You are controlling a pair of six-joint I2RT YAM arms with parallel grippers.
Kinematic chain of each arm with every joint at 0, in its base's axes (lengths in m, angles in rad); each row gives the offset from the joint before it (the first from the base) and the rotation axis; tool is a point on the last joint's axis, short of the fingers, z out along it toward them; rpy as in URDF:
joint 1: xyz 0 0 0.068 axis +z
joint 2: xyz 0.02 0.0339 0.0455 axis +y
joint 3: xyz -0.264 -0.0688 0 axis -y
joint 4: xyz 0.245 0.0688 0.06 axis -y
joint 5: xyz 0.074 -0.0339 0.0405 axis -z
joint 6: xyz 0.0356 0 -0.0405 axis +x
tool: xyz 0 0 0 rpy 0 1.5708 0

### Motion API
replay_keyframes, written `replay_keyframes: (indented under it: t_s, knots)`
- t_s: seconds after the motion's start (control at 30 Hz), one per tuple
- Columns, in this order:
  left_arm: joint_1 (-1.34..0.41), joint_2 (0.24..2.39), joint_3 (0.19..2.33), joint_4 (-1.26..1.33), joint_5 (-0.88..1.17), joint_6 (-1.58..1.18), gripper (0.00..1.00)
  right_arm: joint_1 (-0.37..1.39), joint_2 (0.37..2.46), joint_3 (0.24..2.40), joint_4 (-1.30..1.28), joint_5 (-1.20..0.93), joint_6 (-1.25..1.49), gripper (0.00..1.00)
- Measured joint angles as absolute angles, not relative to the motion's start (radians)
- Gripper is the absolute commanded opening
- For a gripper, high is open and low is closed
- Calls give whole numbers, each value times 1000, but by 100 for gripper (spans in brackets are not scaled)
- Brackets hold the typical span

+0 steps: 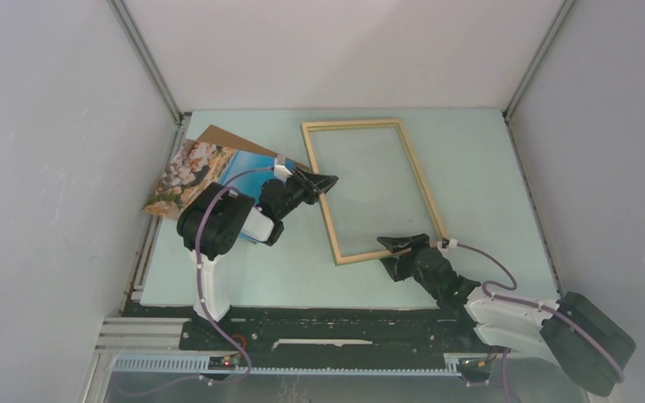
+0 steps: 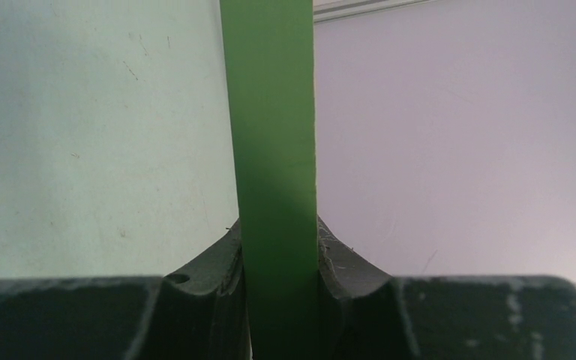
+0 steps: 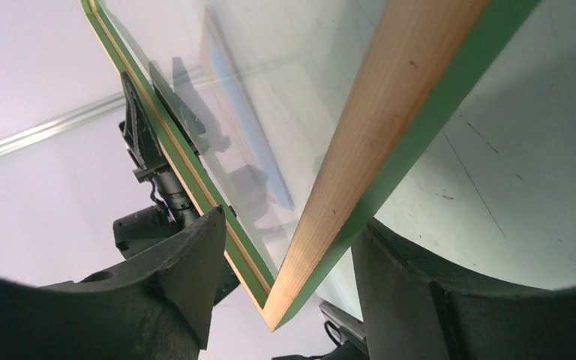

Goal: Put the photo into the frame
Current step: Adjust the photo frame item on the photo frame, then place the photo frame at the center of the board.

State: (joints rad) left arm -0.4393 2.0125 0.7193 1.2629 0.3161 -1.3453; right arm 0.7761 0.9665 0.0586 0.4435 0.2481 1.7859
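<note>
Two claws meet the frame [image 1: 424,180], which sits over the middle of the counter [image 1: 487,185], pale wood side up. Left claw [image 1: 329,181]: pinching the frame's left long rail, the green edge upright between its fingers. Right claw [image 1: 396,245]: fingers spread wide astride the near short rail; whether they press on the wood cannot be told. The photo [image 1: 186,172] lies at the counter's left edge on a brown backing board [image 1: 231,137], partly under the left arm [image 1: 218,222].

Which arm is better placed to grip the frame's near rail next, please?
Probably right: the right tool straddles the frame there, jaws open; the left tool is clamped on a side rail.
</note>
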Motion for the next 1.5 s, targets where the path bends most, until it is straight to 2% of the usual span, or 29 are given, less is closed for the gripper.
replay_keyframes:
  t_s: [0.1, 0.27, 0.63, 0.77, 0.9, 1.03, 1.17, 1.3, 1.5]
  knots:
    - [-443, 2013, 719, 1264, 298, -1348, 26, 777, 984, 49, 472, 268, 1803, 55]
    - [-445, 2016, 719, 1272, 274, -1371, 27, 779, 978, 34, 490, 296, 1830, 43]
    - [-450, 2045, 719, 1284, 244, -1434, 32, 781, 923, 10, 489, 338, 1899, 43]
    - [-451, 2048, 719, 1286, 236, -1437, 42, 781, 916, 10, 491, 342, 1914, 42]
    - [-463, 2048, 719, 1320, 244, -1431, 51, 780, 912, 10, 524, 344, 1938, 28]
    - [-470, 2048, 719, 1340, 258, -1431, 60, 774, 936, 10, 558, 345, 1953, 25]
    - [-472, 2048, 719, 1356, 269, -1430, 64, 772, 980, 10, 586, 335, 1964, 24]
    - [-473, 2048, 719, 1367, 273, -1423, 61, 768, 1010, 10, 616, 330, 1970, 24]
    - [-473, 2048, 719, 1366, 272, -1420, 41, 765, 1025, 10, 637, 326, 1979, 24]
